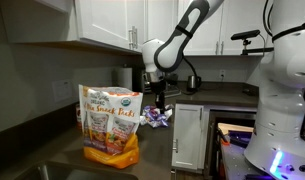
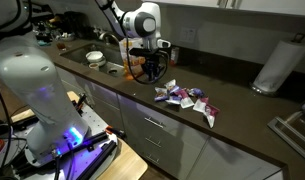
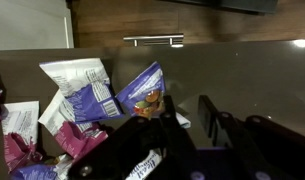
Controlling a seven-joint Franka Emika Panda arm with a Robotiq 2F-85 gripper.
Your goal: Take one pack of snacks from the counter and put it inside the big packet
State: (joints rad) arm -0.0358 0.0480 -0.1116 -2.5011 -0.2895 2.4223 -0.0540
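While fingers (image 3: 207, 112) hang low, purple snack pack (image 3: 142, 90) just ahead

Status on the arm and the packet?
Gripper low by the small packs, jaws unreadable. Big packet upright on the counter, close by. No obstruction seen between them.

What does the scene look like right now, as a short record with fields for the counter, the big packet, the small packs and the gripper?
counter: long, dark, over white cabinets
big packet: upright on the counter, orange and cream
small packs: purple-white, loose pile on the counter, apart from the big packet
gripper: over the counter beside the big packet; open or shut unclear
paper towel roll: upright on the counter, beyond the pile
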